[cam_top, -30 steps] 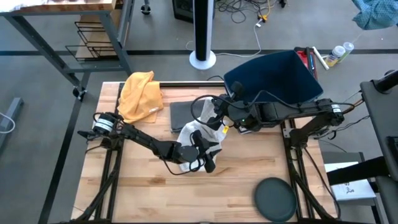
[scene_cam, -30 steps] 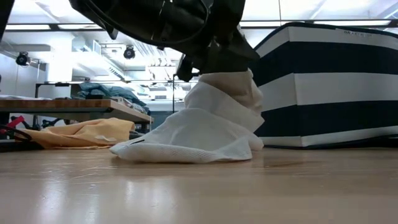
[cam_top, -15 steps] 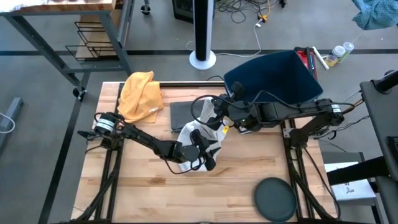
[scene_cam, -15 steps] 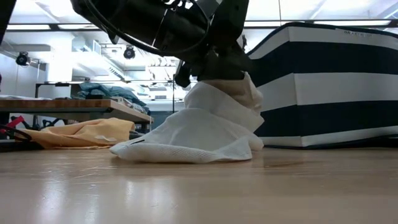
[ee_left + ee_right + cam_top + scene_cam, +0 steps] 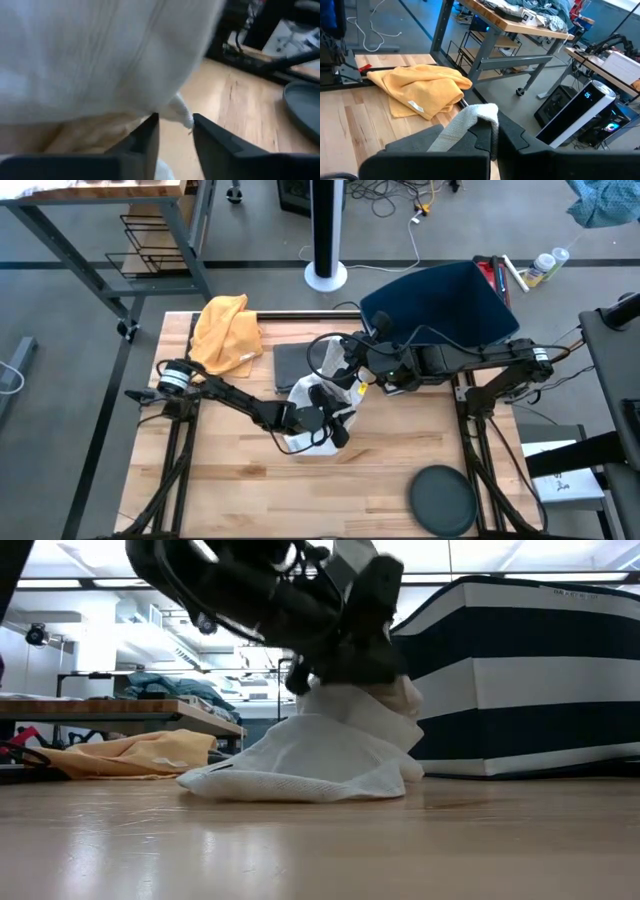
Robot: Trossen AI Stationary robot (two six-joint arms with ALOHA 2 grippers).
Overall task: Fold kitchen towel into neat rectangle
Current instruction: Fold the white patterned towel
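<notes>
white towel held up at mid-worktop

the white towel [image 5: 318, 408] is bunched in a heap mid-worktop [image 5: 230, 490], one edge lifted. a fold is clamped by the right hand [image 5: 492, 131], fingers together. the left hand [image 5: 175, 131] is set at a low corner, fingers slightly apart. a yellow cloth [image 5: 226, 332] lies beyond.

One camera looks straight down on the table [image 5: 230, 480]; another sits at tabletop height, level. Wrist cameras ride close. All share the white towel [image 5: 305, 395].
</notes>
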